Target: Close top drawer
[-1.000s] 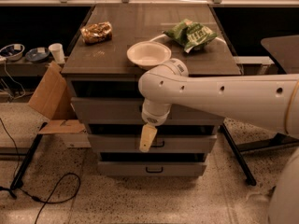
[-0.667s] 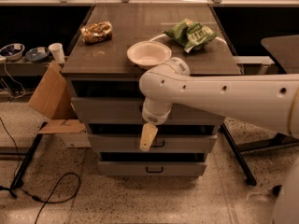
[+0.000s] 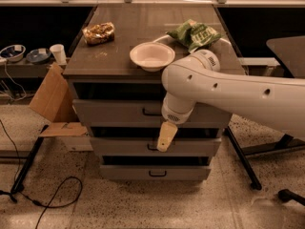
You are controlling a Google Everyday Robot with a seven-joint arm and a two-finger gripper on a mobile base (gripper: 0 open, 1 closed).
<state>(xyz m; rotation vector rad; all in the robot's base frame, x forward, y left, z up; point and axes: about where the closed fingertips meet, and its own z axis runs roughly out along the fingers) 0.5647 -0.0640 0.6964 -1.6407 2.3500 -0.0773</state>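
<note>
White robot arm (image 3: 228,87) comes in from 3 o'clock and crosses the right half of the view, its rounded elbow covering the right part of the cabinet's front. Grey cabinet (image 3: 143,27) stands at the centre, with a dark flat top and three drawers stacked below it.

The top drawer (image 3: 109,113) lies just under the cabinet top, its wide grey front standing forward of the cabinet with a dark gap above it. Its small dark handle (image 3: 151,112) sits at the middle, just at 9 o'clock of the arm's wrist. Below it are the second drawer (image 3: 124,147) and the bottom drawer (image 3: 143,172), each also with a dark gap above its front.

A brown cardboard piece (image 3: 50,99) leans at 9 o'clock of the cabinet. On the cabinet top, a white bowl (image 3: 151,55) rests near the front edge. A green bag (image 3: 193,32) lies at 2 o'clock of the bowl and a golden-brown packet (image 3: 98,32) at 10 o'clock of it. A white cup (image 3: 58,54) stands on a low shelf at 9 o'clock.

The gripper (image 3: 166,136) hangs from the wrist pointing to 6 o'clock, below the top drawer's front and over the second drawer's front. It is open; whether it touches anything cannot be told.
</note>
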